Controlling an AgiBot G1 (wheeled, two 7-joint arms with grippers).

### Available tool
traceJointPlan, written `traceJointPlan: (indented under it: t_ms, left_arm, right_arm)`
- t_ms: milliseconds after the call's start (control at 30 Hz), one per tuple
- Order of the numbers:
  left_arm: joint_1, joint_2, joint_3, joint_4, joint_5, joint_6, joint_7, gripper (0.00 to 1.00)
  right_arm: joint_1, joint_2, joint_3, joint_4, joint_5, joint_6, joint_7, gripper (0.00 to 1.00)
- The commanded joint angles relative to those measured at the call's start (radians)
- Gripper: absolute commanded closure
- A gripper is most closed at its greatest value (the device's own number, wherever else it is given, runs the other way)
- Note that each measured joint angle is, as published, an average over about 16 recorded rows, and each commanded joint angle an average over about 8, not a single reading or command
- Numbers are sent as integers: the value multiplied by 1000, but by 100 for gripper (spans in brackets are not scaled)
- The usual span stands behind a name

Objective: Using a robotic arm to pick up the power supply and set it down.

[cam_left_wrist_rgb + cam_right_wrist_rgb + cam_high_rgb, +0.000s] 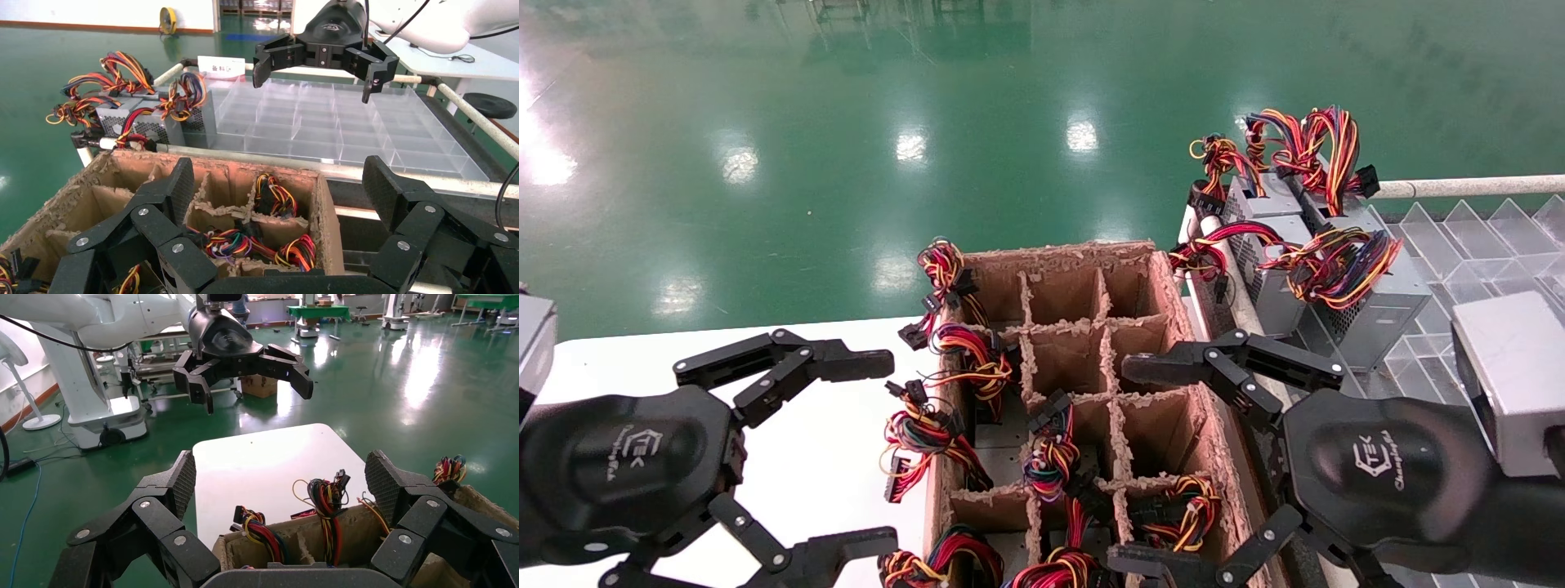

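My left end effector [862,445] hangs with its black claw fingers spread wide and empty above the white tabletop [789,457], just to the left of the brown cardboard divider box [1173,302]. The box stands at the tabletop's right edge, its ragged partitions forming a grid of compartments. Power supplies sit sunk in several of these, mostly along the left column and the near rows, with their red, yellow, orange and black wire bundles [948,429] spilling up and over the box's left wall; the far middle and right compartments look vacant. My right end effector [1144,465] is likewise spread, gripping nothing, poised over the box's right wall. Farther right, beyond that wall, silver-grey power supplies [1377,306] with perforated mesh sides rest at the far left corner of a clear plastic divider tray [1475,245], their coloured wire bundles [1328,265] heaped on top. The tray sits in a rack framed by white tubes [1467,187]. Glossy green floor [846,147] stretches out behind everything. From each wrist, the opposite claw shows held in the air, fingers apart.
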Motion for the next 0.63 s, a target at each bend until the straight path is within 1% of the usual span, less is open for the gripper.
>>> traceJointPlan:
  t_ms: [33,633]
  left_arm:
    - [0,0,0,0,0,0,0,0]
    - [0,0,0,0,0,0,0,0]
  right_arm:
    - [0,0,0,0,-1,1,0,0]
    - [1,1,0,1,-4,3,1,0]
